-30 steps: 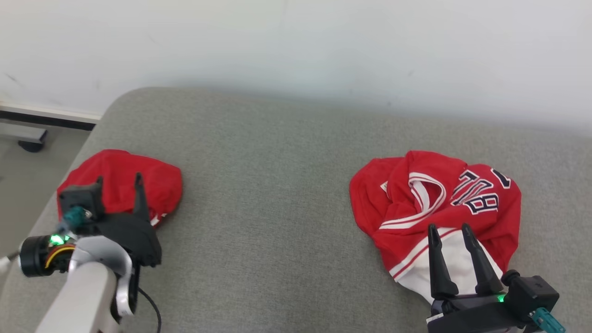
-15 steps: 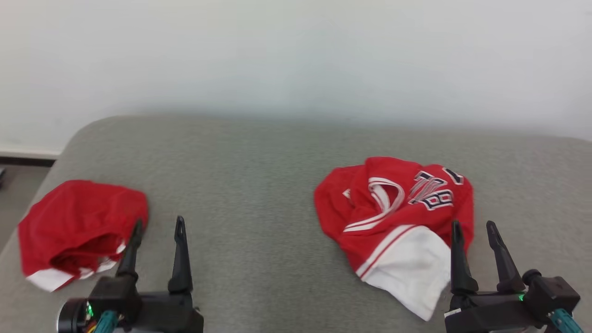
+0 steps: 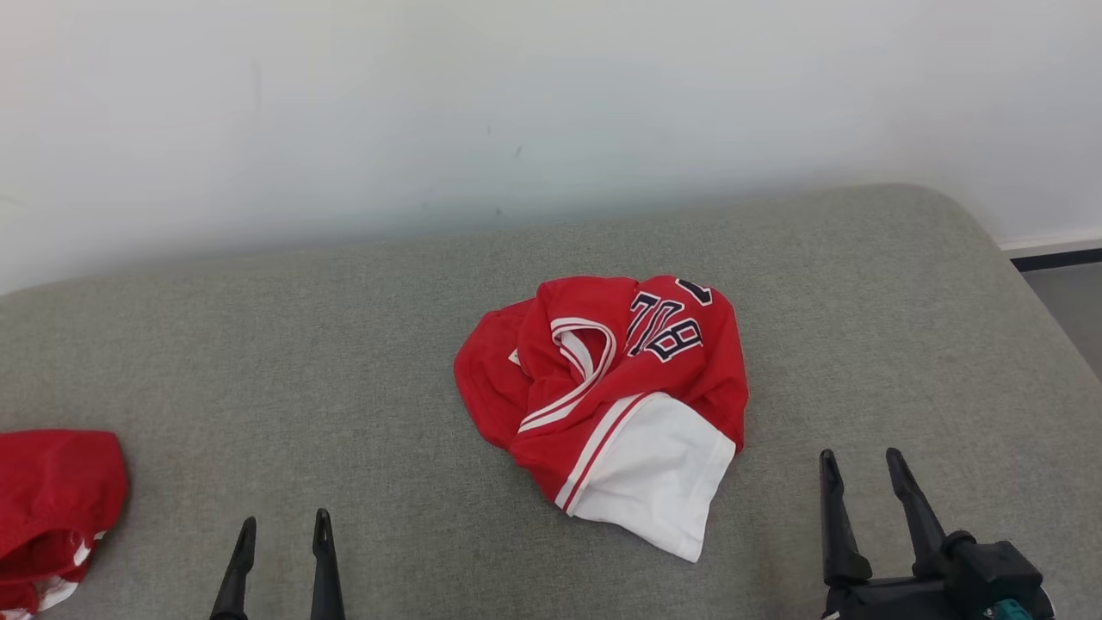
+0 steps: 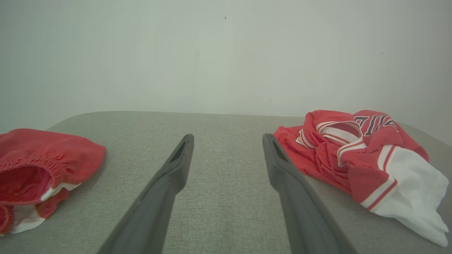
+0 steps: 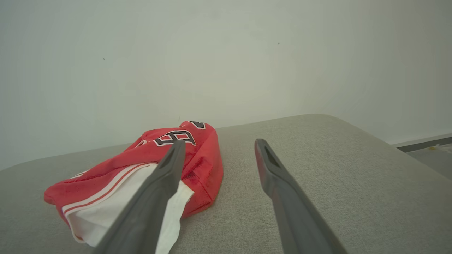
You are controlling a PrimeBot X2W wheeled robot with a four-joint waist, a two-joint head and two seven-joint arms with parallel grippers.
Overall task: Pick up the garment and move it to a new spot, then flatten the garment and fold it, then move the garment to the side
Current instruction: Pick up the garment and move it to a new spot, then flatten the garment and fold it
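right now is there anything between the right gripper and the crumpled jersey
No, the head view shows a bare strip of grey cushion between the right gripper and the jersey.

Plain indoor room, home-like; could be test setup. Beneath right gripper (image 3: pixel 860 455): grey upholstered cushion (image 3: pixel 387 344), rounded corner ahead-right of it. Beyond cushion: bare white wall (image 3: pixel 551 103). Further right: dark skirting strip (image 3: pixel 1057 258), grey floor (image 3: pixel 1072 310).

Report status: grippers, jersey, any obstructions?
Left gripper and right gripper both open, empty, apart from the cloth. Red jersey crumpled on grey cushion, untouched. Nothing in the way; second red garment off to the left.
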